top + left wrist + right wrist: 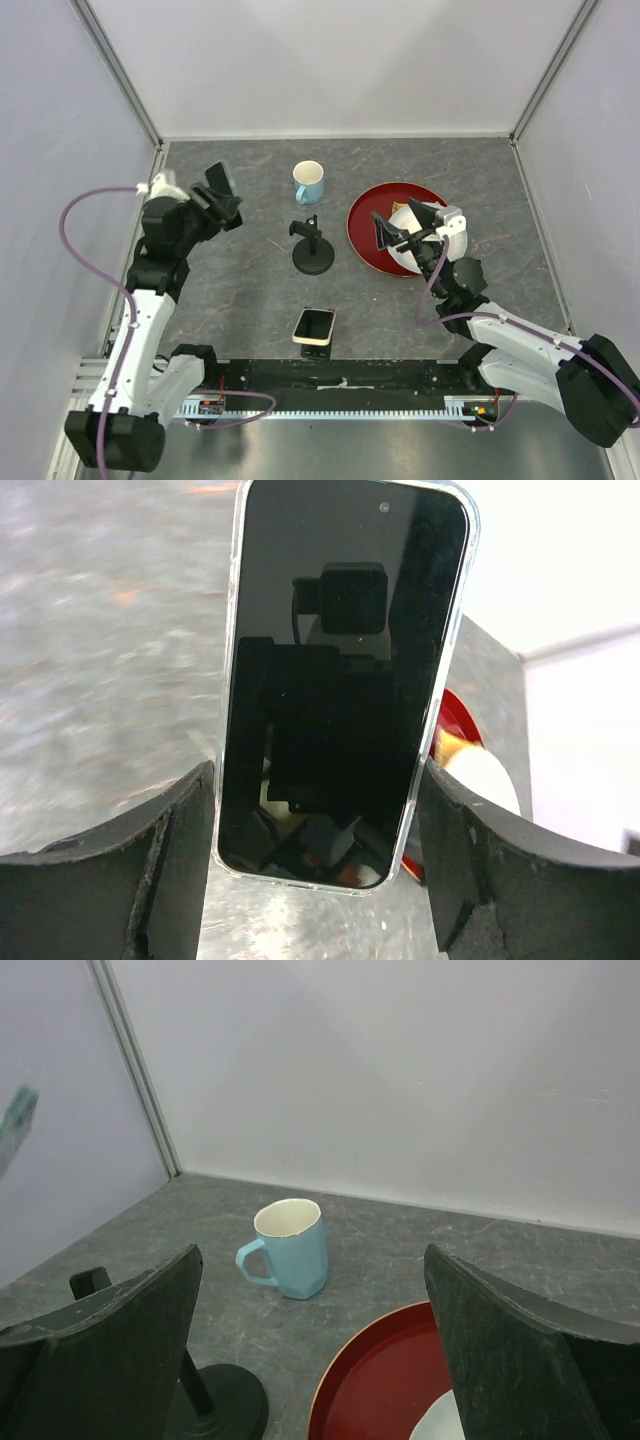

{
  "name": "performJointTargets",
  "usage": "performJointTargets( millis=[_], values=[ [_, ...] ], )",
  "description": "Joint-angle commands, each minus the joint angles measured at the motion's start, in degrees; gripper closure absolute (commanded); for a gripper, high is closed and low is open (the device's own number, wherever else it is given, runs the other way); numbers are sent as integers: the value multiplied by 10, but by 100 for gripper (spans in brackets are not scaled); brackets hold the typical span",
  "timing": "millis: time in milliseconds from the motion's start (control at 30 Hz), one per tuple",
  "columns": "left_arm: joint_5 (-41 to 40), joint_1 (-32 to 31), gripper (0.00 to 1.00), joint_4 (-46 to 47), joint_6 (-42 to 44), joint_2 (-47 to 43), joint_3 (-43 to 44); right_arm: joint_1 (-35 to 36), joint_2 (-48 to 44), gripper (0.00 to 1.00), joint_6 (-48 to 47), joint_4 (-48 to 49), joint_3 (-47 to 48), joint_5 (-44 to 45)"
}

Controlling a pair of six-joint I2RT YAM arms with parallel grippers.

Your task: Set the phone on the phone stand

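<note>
My left gripper (pixel 224 200) is raised at the back left and shut on the phone (pixel 218 178). In the left wrist view the phone (pixel 340 680) stands upright between my fingers (pixel 175 860), with its dark glossy screen facing the camera and a pale rim. The low black phone stand (pixel 316 348) sits near the front edge. A pale pinkish-cream, phone-shaped slab (pixel 314 325) rests on it. My right gripper (pixel 403 228) is open and empty above the red plate, and its fingers (pixel 130 1350) are spread wide.
A red plate (pixel 362 235) holding a white bowl (pixel 405 257) lies right of centre. A tall black pole stand with a round base (pixel 313 252) is at mid-table. A light blue mug (pixel 309 182) stands behind it and shows in the right wrist view (pixel 292 1250). Walls close three sides.
</note>
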Motion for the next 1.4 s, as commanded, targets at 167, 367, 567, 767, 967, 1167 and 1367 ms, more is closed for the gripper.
performJointTargets(
  millis=[167,367,567,767,967,1167,1367],
  values=[
    [-48,-247,98,119,218,63,174,1,67,2,15,-48,96,-104],
    [-76,-341,98,109,334,109,207,4,102,2,46,-92,137,-102],
    [-99,-381,98,138,410,96,152,4,101,2,91,-154,174,-79],
    [-92,-389,98,172,454,77,108,4,80,2,169,-190,197,-87],
    [-85,-389,98,172,465,45,86,5,61,2,224,-162,188,-142],
    [-82,-396,98,173,463,30,76,5,74,6,284,-127,196,-187],
    [-63,-401,98,171,453,29,77,6,79,7,356,-81,194,-216]
  ],
)
